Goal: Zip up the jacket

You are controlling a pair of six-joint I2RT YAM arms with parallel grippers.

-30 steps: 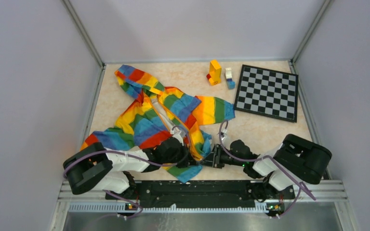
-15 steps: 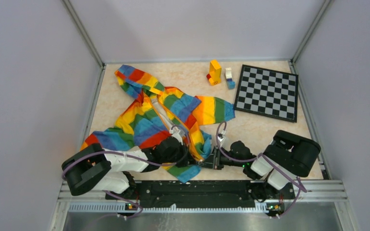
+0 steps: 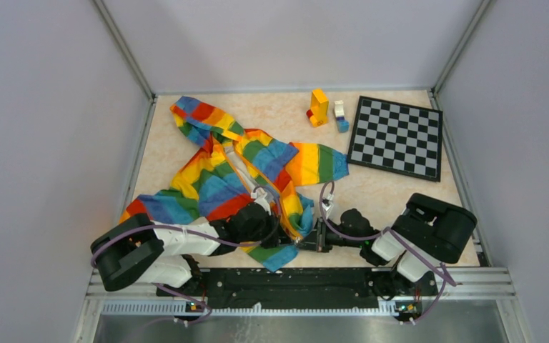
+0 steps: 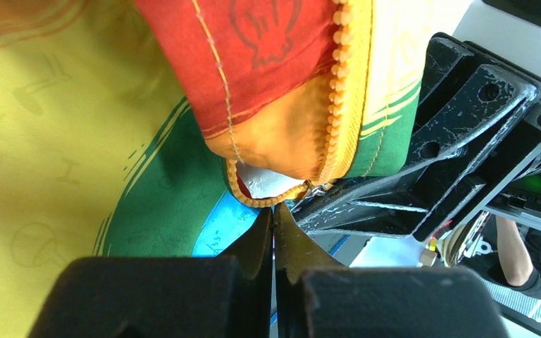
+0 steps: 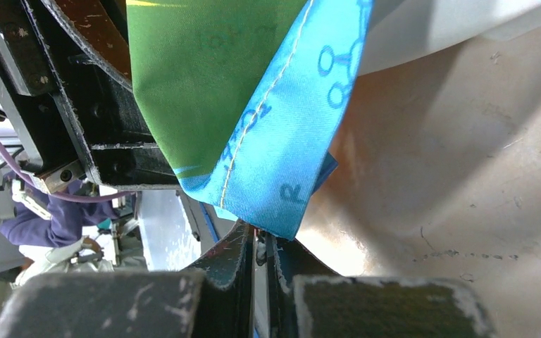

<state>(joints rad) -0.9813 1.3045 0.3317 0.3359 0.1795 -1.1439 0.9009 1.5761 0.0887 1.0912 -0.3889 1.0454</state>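
Observation:
The rainbow-striped jacket (image 3: 214,182) lies open on the table, hood at the far left and hem toward the arms. Both grippers meet at its near hem. My left gripper (image 3: 288,243) is shut, and in the left wrist view its tips (image 4: 273,213) touch the lower end of the orange zipper teeth (image 4: 338,84). My right gripper (image 3: 302,244) faces it from the right. In the right wrist view its jaws (image 5: 260,236) are shut on the corner of the blue hem (image 5: 289,148), with a small pale bit between them.
A chessboard (image 3: 397,137) lies at the back right. A yellow block (image 3: 319,106) and a small white and blue block (image 3: 340,116) stand beside it. Grey walls enclose the beige table (image 3: 400,193) on three sides.
My right gripper's jaws have closed at the hem corner, and the right arm's elbow has shifted slightly left. The left arm and the jacket have not moved.

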